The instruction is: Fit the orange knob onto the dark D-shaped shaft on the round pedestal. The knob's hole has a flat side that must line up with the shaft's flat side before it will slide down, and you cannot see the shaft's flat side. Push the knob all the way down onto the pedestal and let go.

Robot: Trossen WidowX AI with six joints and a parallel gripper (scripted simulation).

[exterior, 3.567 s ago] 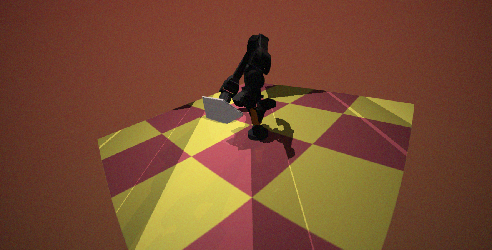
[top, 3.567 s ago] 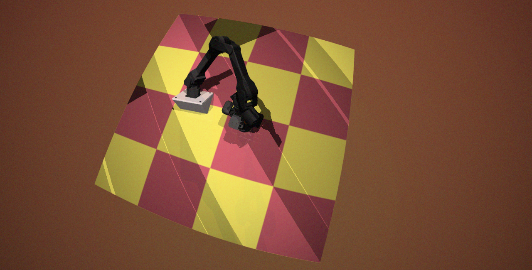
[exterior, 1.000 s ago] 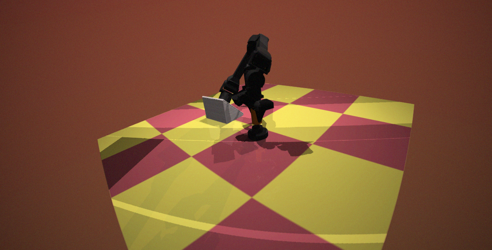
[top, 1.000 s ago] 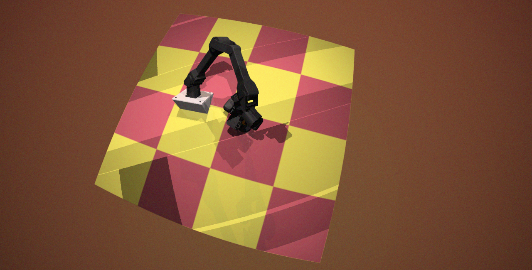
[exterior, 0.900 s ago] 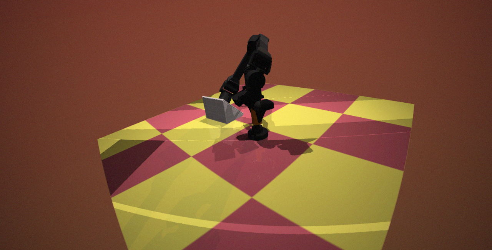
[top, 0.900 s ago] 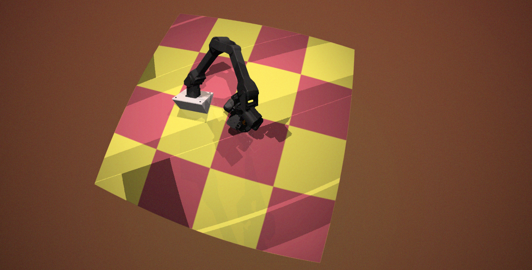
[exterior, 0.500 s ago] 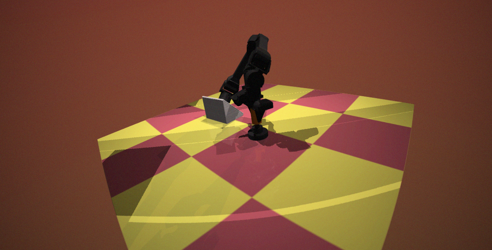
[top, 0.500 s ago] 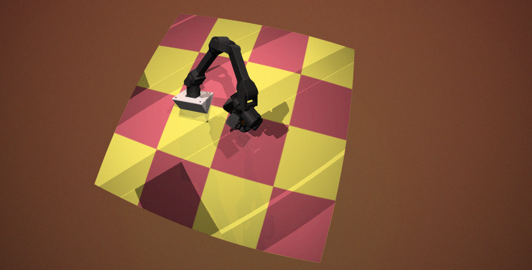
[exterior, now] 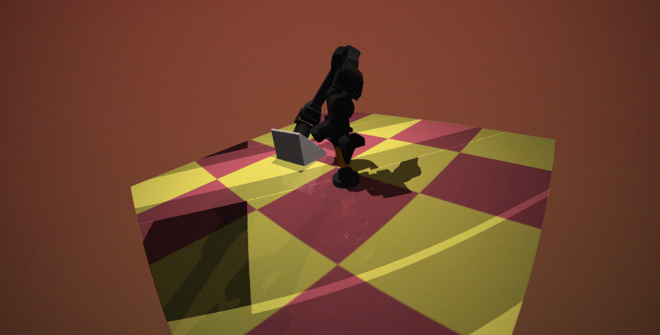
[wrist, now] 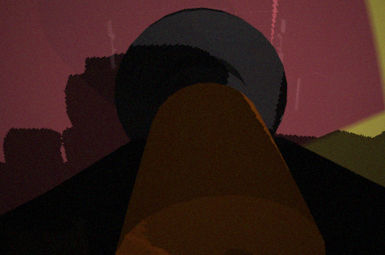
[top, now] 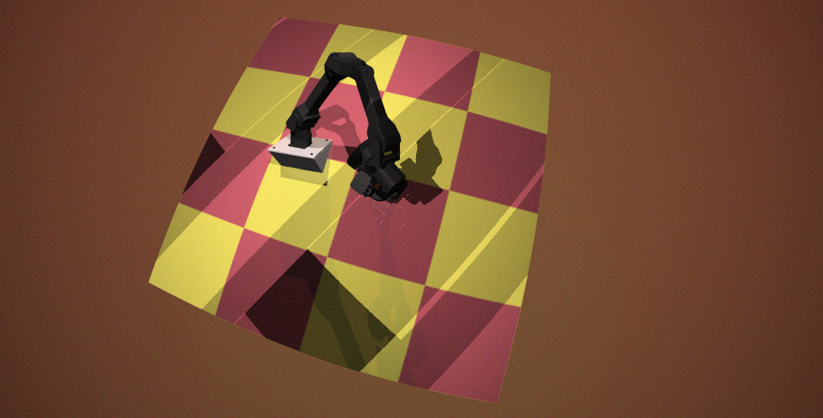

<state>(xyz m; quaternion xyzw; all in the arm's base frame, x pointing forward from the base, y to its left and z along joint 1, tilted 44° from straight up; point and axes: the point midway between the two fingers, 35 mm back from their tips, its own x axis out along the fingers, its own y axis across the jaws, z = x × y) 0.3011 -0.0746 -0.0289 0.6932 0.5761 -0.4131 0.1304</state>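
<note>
My gripper (top: 377, 186) (exterior: 343, 153) is closed firmly on the orange knob (top: 377, 185) (exterior: 340, 155) (wrist: 220, 147), so the picking up is done. I hold the knob over the round pedestal (exterior: 346, 180) (wrist: 192, 26), and in the exterior view its lower end is near the pedestal but does not sit down on it. The shaft is mostly hidden in shadow and behind the knob, so I cannot tell whether the tip touches it or the hole has begun to go over. I judge the fit is still ahead: find the turn where the flats match, push all the way down, then let go.
</note>
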